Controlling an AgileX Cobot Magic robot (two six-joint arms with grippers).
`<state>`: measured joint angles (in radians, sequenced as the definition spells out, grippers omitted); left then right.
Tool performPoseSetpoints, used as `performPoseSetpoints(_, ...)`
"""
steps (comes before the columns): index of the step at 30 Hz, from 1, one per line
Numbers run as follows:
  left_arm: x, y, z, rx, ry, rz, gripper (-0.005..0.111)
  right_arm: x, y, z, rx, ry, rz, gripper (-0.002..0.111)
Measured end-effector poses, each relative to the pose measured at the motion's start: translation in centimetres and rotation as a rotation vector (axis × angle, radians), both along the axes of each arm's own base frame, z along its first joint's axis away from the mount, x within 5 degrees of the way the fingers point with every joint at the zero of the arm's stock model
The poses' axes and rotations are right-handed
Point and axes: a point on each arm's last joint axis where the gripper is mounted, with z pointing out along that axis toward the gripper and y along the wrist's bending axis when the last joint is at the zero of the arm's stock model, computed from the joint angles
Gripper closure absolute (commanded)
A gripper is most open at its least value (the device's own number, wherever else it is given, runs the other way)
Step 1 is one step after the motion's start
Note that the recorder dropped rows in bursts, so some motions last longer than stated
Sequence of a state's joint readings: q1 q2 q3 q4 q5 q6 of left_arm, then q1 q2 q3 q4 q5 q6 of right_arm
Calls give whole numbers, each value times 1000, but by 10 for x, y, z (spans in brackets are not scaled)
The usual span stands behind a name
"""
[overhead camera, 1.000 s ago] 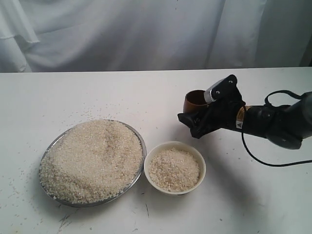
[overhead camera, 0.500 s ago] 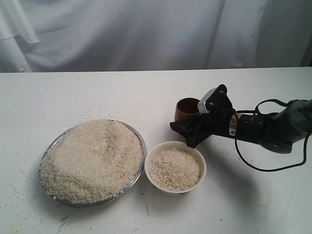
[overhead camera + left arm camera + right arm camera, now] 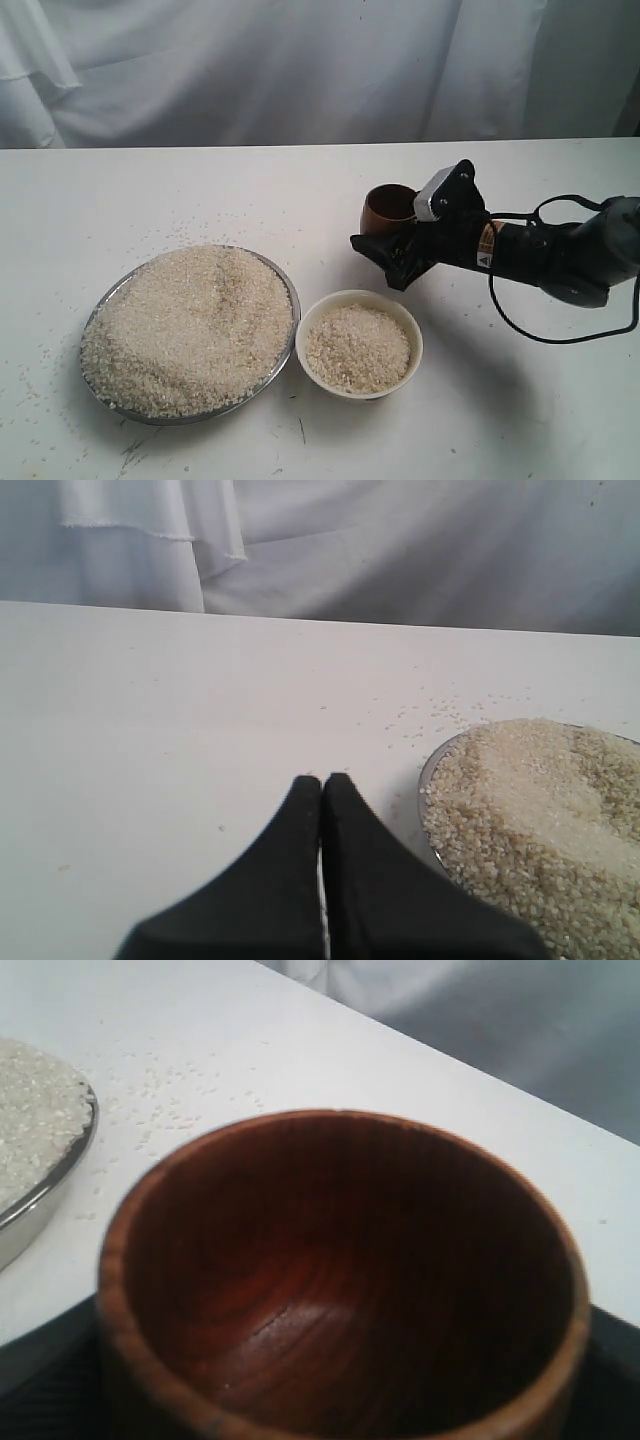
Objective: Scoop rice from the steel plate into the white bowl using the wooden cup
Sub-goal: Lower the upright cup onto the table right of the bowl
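Fingers, right: right fingers spread wide around the wooden cup, holding it just beyond the white bowl.
Fingers, left: left fingers pressed together, empty.
Risk: the rounded cup may slip in the grip while digging, scattering rice off the steel plate.
Cup: reddish-brown, empty, dark inside.
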<state>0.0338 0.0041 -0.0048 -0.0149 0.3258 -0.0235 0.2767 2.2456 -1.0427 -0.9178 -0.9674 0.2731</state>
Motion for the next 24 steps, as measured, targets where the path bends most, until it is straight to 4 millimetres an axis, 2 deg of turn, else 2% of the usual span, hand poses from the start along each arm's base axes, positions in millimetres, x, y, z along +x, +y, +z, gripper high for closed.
performPoseSetpoints(8, 0, 0, 0, 0, 0, 0, 107, 10, -13, 0, -8, -11, -35, 108)
performPoseSetpoints(18, 0, 0, 0, 0, 0, 0, 107, 15, -14, -19, -87, 28, -33, 96)
performPoseSetpoints(21, 0, 0, 0, 0, 0, 0, 107, 16, -15, -19, -82, 36, -40, 88)
performPoseSetpoints(24, 0, 0, 0, 0, 0, 0, 107, 16, -16, -19, -66, 61, -45, 72)
